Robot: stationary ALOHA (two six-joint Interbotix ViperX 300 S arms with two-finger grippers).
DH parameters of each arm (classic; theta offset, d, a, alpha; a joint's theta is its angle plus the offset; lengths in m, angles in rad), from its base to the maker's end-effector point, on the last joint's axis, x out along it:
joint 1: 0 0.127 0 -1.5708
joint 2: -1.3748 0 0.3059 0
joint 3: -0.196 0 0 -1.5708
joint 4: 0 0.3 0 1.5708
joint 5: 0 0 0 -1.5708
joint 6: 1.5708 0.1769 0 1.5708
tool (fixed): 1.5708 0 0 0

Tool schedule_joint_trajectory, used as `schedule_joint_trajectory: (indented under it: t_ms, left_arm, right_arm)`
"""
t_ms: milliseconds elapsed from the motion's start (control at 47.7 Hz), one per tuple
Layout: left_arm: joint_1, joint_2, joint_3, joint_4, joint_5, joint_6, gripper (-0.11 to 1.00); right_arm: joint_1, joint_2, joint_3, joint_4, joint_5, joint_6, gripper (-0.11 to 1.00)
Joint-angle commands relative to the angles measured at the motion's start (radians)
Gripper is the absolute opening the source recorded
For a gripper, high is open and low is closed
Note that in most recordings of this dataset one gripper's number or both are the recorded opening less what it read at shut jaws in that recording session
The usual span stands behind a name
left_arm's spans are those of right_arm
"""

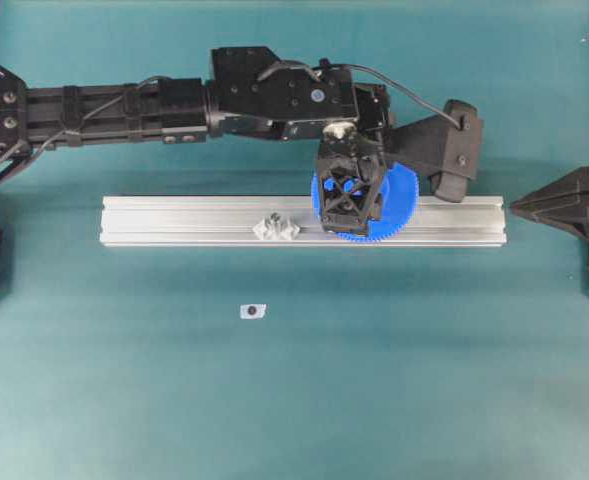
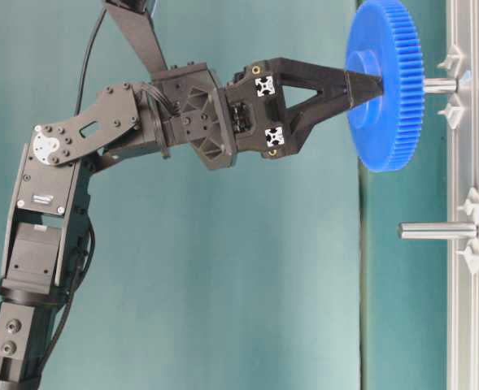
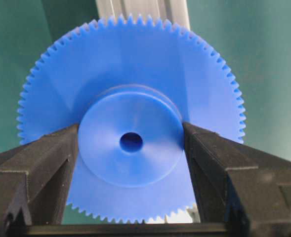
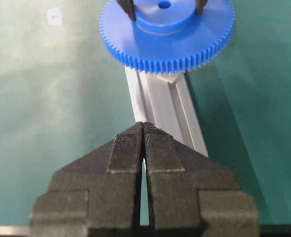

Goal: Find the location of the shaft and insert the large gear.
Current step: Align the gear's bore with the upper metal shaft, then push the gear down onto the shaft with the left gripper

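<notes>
The large gear (image 1: pixel 402 196), bright blue with fine teeth, hangs flat over the right part of the aluminium rail (image 1: pixel 174 220). My left gripper (image 1: pixel 349 190) is shut on its raised hub (image 3: pixel 131 143), one finger (image 3: pixel 46 158) on each side. From table level, the shaft (image 2: pixel 440 84) stands out of the rail straight under the gear (image 2: pixel 385 81), and its tip meets the gear's underside. In the left wrist view the centre hole looks dark, with no peg showing in it. My right gripper (image 4: pixel 144 126) is shut on nothing and points along the rail towards the gear (image 4: pixel 167 44).
A second metal peg (image 2: pixel 438 231) with clear diamond brackets (image 1: pixel 275 228) stands bare on the rail, left of the gear. A small white tag with a dark dot (image 1: pixel 253 311) lies on the teal mat in front of the rail. The right arm (image 1: pixel 564 205) rests at the rail's right end.
</notes>
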Motion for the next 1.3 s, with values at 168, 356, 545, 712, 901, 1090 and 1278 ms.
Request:
schedule_joint_trajectory:
  t_ms: [168, 356, 545, 712, 901, 1090, 1278]
  left_arm:
    - [0.002, -0.018, -0.041, 0.006, -0.002, 0.003, 0.70]
    - [-0.003, -0.014, -0.043, 0.006, -0.002, 0.005, 0.70]
    - [-0.003, -0.012, -0.041, 0.006, 0.005, 0.003, 0.70]
    - [-0.003, -0.012, -0.041, 0.006, 0.002, 0.003, 0.70]
    - [-0.003, -0.015, -0.043, 0.006, 0.005, 0.003, 0.70]
    - [-0.003, -0.020, -0.048, 0.006, 0.006, 0.000, 0.70]
    - [-0.009, -0.021, -0.061, 0.005, 0.006, -0.009, 0.83]
  right_arm:
    - [-0.003, 0.006, -0.020, 0.000, -0.005, 0.008, -0.01]
    - [-0.003, 0.005, -0.021, -0.002, -0.005, 0.008, -0.01]
    - [-0.003, 0.006, -0.023, -0.002, -0.005, 0.008, -0.01]
    - [-0.003, 0.006, -0.021, -0.002, -0.003, 0.008, -0.01]
    - [-0.002, 0.006, -0.023, -0.002, -0.005, 0.008, -0.01]
    - [-0.003, 0.006, -0.020, -0.002, -0.003, 0.008, -0.01]
    - [-0.003, 0.005, -0.023, 0.000, -0.005, 0.008, -0.01]
